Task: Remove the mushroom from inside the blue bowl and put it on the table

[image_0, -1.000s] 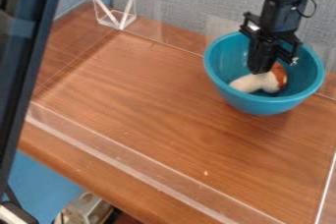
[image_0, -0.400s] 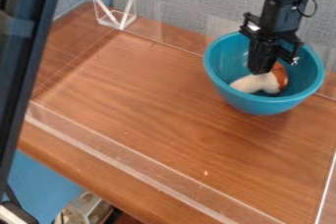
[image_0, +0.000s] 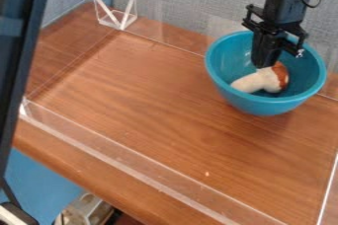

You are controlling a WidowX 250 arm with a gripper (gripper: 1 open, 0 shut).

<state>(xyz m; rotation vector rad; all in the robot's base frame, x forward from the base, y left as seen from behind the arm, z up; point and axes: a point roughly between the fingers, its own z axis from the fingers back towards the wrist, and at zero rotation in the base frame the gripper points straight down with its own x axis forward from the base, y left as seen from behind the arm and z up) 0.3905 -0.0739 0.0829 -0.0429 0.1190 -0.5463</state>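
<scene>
Closed with no visible grip, a robot's claw (image_0: 276,53) hangs above the toy mushroom (image_0: 266,80); descending unopened could shove the teal-blue bowl (image_0: 259,105).

Before me, the table (image_0: 158,120) spreads its reddish-brown wood grain, clear low walls along its edges. The blue bowl (image_0: 231,93) sits directly on it, near the far edge (a white wire-like frame (image_0: 117,13) stands at a far corner).
</scene>
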